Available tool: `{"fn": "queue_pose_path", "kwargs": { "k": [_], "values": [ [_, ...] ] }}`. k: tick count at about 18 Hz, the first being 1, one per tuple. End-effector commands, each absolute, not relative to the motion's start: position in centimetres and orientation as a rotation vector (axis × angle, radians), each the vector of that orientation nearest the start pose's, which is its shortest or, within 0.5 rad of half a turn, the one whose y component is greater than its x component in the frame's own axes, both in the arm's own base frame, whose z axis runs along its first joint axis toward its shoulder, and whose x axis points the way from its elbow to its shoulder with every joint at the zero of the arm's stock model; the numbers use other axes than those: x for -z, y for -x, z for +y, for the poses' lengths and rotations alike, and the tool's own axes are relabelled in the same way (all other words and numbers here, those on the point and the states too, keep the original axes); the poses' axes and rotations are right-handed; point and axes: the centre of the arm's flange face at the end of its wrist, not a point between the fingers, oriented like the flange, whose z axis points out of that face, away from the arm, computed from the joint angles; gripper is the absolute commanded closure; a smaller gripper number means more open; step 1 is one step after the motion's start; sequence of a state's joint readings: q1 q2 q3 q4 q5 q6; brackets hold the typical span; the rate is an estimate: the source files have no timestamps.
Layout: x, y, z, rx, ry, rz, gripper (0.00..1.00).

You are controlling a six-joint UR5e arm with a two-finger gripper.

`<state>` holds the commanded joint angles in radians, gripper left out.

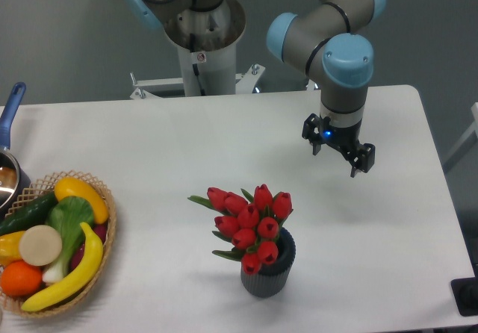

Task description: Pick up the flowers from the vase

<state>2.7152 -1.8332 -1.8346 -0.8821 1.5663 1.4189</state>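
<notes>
While the black two-finger claw (338,152) hangs open above the white table (149,146), we see the red tulip flowers (249,222) leaning up-left from the ribbed dark grey vase (269,273).
</notes>
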Motion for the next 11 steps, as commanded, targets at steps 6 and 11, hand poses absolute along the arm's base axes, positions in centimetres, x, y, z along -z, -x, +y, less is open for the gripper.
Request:
{"fn": "queue_pose_path", "kwargs": {
  "k": [6, 11],
  "values": [
    [-29.9, 43.6, 35.7, -0.198, 2.93, 0.38, 0.0],
    [-30.8, 42.8, 37.5, -0.206, 2.734, 0.36, 0.0]
  ]
}}
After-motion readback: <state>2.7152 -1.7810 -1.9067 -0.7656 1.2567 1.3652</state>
